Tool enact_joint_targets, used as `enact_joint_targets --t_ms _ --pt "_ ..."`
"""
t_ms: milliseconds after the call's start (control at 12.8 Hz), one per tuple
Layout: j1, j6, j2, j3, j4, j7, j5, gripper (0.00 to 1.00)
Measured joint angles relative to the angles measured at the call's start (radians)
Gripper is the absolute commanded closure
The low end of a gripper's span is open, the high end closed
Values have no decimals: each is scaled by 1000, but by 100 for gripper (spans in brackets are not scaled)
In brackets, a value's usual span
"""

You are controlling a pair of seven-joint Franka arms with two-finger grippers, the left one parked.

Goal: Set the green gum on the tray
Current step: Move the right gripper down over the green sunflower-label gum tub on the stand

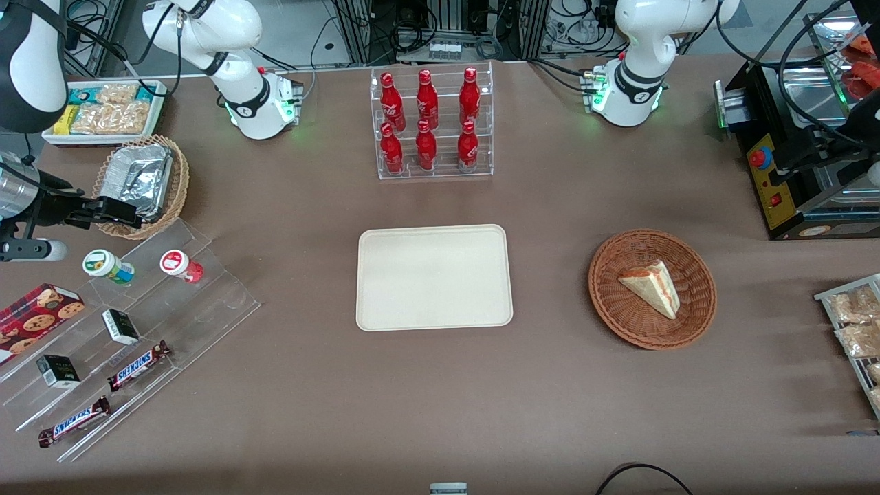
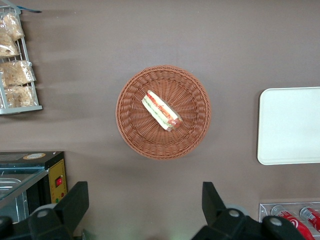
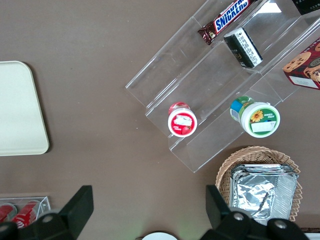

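the green gum [image 1: 108, 266] stands upright on the top step of a clear stepped rack [image 1: 179, 302] at the working arm's end of the desk [image 1: 440, 385], beside a red gum bottle [image 1: 181, 265] on the next step down and well apart from the tray [image 1: 434, 277], which lies bare at the middle of the desk. the gripper [image 3: 150, 205] hangs above the desk near the rack, close to a wicker basket of foil trays [image 1: 141, 184], its fingers [image 3: 80, 205] spread wide and holding nothing. chocolate bars [image 1: 138, 365] and small dark boxes [image 1: 120, 326] sit on the lower steps.
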Motion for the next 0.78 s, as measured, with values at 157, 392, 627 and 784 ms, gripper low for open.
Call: enact_joint_targets --t_ms 157,392,627,784 --pt "2 0 0 1 0 -2 0 0" --pt "20 0 3 1 0 -6 -1 0" --pt "20 26 12 -4 -8 -92 -37 0" --pt "-3 73 19 -16 -32 -243 -42 0"
